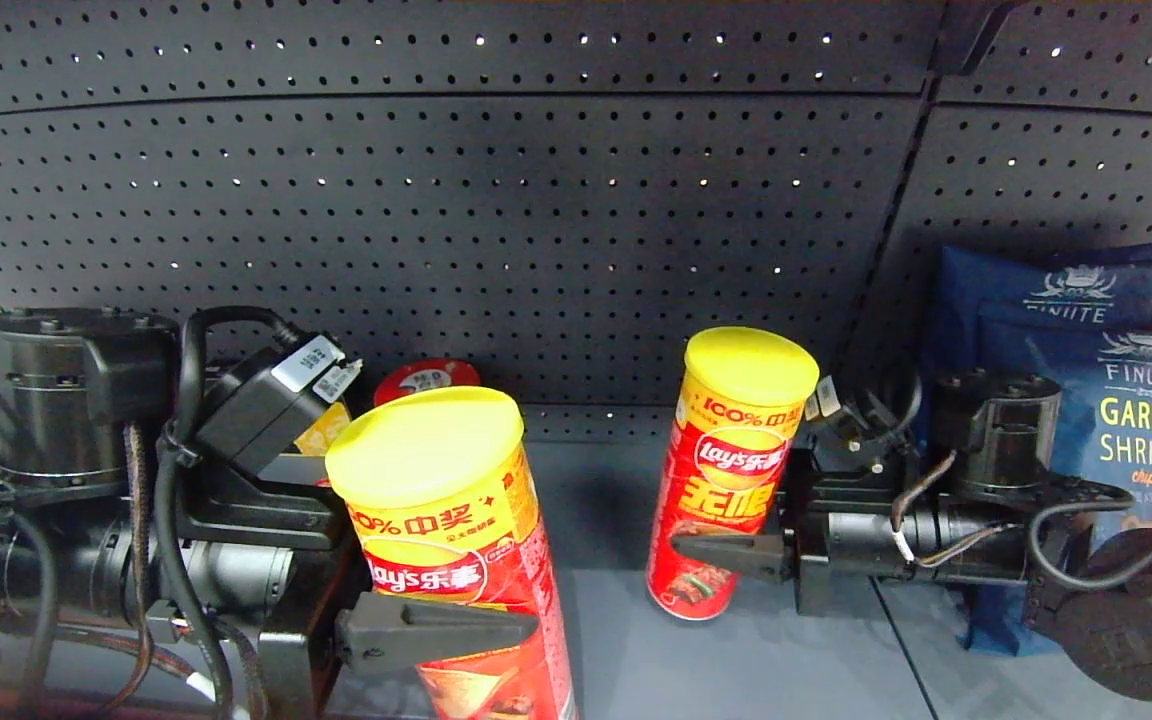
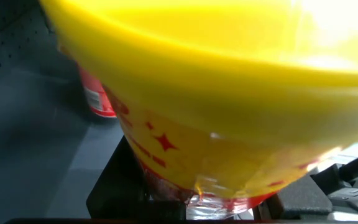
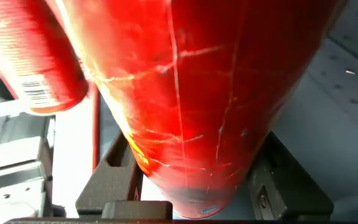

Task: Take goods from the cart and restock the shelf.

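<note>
Two red chip cans with yellow lids are held in front of the shelf. My left gripper [image 1: 476,625] is shut on the nearer can [image 1: 451,520], low at the left; its yellow lid [image 2: 229,56] looms close above the left gripper [image 2: 216,205]. My right gripper [image 1: 711,550] is shut on the other can [image 1: 731,470], which leans to the right with its base down at the grey shelf board [image 1: 786,660]; whether it touches I cannot tell. That can's red body [image 3: 197,106] sits between the dark fingers [image 3: 110,177].
A third can with a red top [image 1: 426,378] stands at the back left against the black pegboard wall [image 1: 536,200]. Blue snack bags [image 1: 1126,420] stand at the right behind the right arm. Bare shelf board lies between the two held cans.
</note>
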Tool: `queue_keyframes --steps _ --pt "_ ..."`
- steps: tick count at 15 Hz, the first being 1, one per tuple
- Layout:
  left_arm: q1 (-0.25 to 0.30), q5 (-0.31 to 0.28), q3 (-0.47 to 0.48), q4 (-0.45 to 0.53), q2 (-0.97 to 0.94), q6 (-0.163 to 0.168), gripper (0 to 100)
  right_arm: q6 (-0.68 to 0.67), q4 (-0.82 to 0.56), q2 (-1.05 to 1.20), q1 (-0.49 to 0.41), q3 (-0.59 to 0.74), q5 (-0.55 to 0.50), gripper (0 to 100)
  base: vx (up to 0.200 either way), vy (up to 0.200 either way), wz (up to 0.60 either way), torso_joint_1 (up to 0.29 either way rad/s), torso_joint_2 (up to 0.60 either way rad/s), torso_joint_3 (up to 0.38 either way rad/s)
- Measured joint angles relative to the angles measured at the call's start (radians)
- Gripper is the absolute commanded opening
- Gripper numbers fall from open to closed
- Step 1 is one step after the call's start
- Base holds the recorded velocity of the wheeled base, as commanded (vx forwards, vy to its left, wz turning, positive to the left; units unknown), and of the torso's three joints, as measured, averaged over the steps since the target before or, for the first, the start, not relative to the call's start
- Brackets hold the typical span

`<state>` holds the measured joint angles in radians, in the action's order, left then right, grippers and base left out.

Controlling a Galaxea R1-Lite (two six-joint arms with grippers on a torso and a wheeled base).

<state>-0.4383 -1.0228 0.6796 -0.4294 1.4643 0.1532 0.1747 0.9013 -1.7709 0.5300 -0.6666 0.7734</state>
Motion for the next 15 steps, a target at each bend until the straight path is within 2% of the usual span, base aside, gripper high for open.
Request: queue_keyframes --steps 4,9,15 --pt "0.001 0.001 0.000 0.001 0.000 0.000 0 0.002 0.007 0.019 0.024 0.035 -0.001 0 0.000 0.000 0.00 0.000 0.00 0.000" --pt "0.000 0.002 0.001 0.001 0.003 0.000 0 0.017 0.010 0.074 0.026 0.148 -0.006 0 0.000 0.000 0.00 0.000 0.00 0.000" --pt "-0.002 0.001 0.005 0.000 0.013 0.000 0 0.038 0.016 0.083 0.035 0.188 -0.005 0 0.000 0.000 0.00 0.000 0.00 0.000"
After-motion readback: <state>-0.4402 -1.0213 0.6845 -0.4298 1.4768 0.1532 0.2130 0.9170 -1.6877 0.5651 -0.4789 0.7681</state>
